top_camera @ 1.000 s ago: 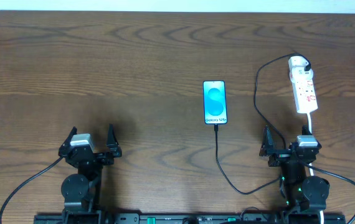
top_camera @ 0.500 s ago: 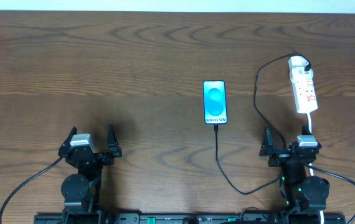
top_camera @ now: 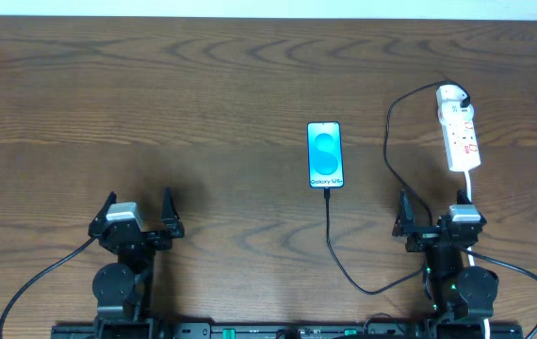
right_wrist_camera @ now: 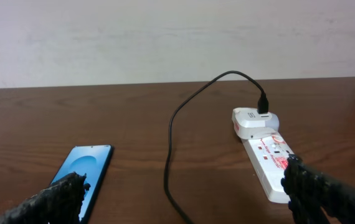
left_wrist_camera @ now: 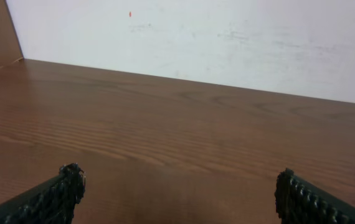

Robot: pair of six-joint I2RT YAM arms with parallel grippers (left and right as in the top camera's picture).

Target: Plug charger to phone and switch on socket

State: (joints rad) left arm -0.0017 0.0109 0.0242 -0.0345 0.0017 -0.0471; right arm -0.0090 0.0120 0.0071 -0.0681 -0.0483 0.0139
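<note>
At desk (top_camera: 155, 94) centre, phone (top_camera: 325, 155) lit, tip of charger (top_camera: 330, 234) touching its 6 o'clock edge; seating unclear. Socket (top_camera: 460, 132) toward 2 o'clock, adapter (top_camera: 451, 94) in its far end. Left fingers (left_wrist_camera: 65, 190) and right fingers (right_wrist_camera: 311, 183) spread wide, empty, parked at 6 o'clock. Risk: snagging the charger's loop beside the right fingers while reaching for the socket, pulling the tip out or dragging the phone.

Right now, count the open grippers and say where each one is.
2. The left gripper sits at the near left; the right gripper at the near right, just short of the socket. Both stand wide open and empty.
</note>
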